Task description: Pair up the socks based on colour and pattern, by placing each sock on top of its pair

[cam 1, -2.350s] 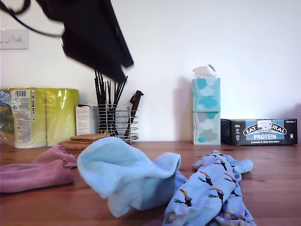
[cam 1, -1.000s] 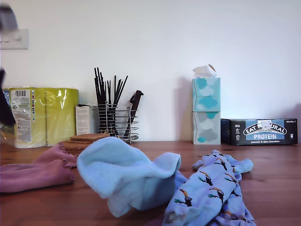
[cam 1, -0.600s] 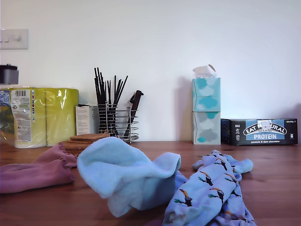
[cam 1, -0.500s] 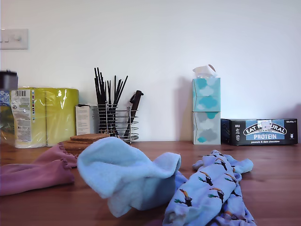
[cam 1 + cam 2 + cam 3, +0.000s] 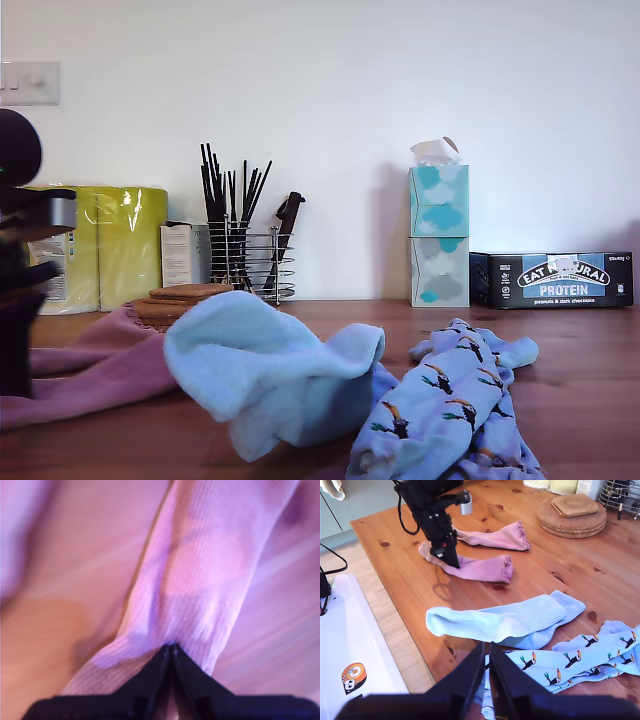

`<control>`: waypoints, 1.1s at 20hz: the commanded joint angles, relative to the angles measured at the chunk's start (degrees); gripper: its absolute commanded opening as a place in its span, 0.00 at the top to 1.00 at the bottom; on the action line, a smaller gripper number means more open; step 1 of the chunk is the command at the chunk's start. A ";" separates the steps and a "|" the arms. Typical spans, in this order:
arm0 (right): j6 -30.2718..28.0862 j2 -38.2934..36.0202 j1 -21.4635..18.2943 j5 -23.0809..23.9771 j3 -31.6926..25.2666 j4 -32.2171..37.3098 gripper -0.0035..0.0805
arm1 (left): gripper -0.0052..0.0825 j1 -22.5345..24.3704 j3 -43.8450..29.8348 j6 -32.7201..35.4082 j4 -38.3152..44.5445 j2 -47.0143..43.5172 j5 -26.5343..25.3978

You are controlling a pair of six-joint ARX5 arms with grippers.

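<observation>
Two pink socks (image 5: 492, 536), two plain blue socks (image 5: 495, 622), two toucan socks (image 5: 555, 662). My first hand (image 5: 170, 647) pinches one pink sock (image 5: 200, 580); my second hand (image 5: 487, 649) is pressed together.

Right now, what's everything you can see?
Pink socks: two, pink, frilly cuffs, exterior view's left.
Plain socks: seemingly two, light blue, stacked, mid-table.
Toucan socks: count unclear, light blue, exterior view's right.
Cork mats: stack, brown, beside the rack.
Utensil rack: one, silver wire, by the wall.
Tissue boxes: two, white and teal, stacked.
Protein bar box: one, black, exterior view's right.
Kitchen roll pack: one, yellow, exterior view's left.
My first gripper: black, shut on one pink sock.
My second gripper: black, shut, empty, by the toucan socks.
</observation>
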 commanded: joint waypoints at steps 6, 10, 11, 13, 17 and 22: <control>-0.15 -0.15 -0.37 -0.02 -0.63 0.42 0.97 | 0.97 -10.19 -1.05 -39.36 8.61 1.64 4.33; -0.17 -0.15 -0.37 0.00 -0.63 0.42 0.97 | 0.97 -16.63 -1.05 -51.04 14.36 4.46 1.46; -0.17 -0.15 -0.37 0.00 -0.63 0.42 0.97 | 0.97 -17.64 -1.05 -53.20 15.98 4.55 1.42; -0.17 -0.15 -0.37 0.00 -0.63 0.39 0.97 | 0.97 -18.47 -0.83 -56.33 19.87 4.09 1.38; -0.20 -0.17 -0.37 0.00 -0.63 -0.22 0.97 | 0.97 -17.42 1.64 -57.81 20.55 3.54 1.44; -0.44 -0.17 -0.37 0.00 -0.63 -0.28 0.97 | 0.97 -17.40 4.57 -57.33 20.44 2.14 3.89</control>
